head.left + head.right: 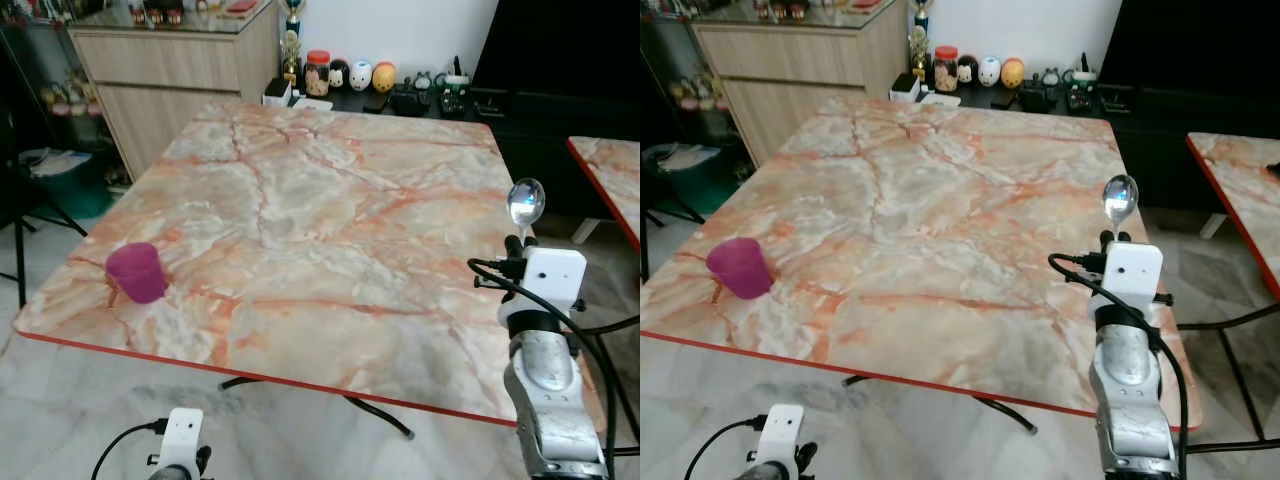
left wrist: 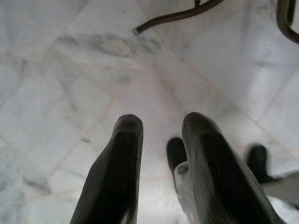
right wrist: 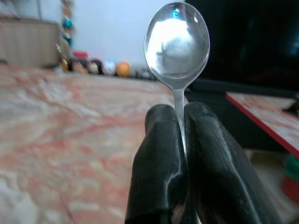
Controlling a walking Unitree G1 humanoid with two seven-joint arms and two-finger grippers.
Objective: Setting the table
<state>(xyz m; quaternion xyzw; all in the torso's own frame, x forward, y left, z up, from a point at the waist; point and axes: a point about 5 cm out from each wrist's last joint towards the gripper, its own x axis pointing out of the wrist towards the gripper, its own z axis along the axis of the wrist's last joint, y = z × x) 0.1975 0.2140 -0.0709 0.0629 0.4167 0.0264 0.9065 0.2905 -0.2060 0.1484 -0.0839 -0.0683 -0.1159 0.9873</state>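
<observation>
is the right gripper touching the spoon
Touching. In the right wrist view the right gripper has its jaws shut on the spoon, handle pinched between them.

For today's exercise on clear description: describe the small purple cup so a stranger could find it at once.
Start at the large marble-patterned table with orange veins and a red edge. Go to its near corner on the robot's left, where the small magenta-purple plastic cup stands alone, upright. It is the one solid-coloured thing on the tabletop; the shiny metal spoon is held up by the right gripper.

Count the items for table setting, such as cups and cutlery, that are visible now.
2. A pink plastic cup stands near the marble table's front left corner. A shiny metal spoon is held upright in the right gripper, over the table's right edge.
</observation>
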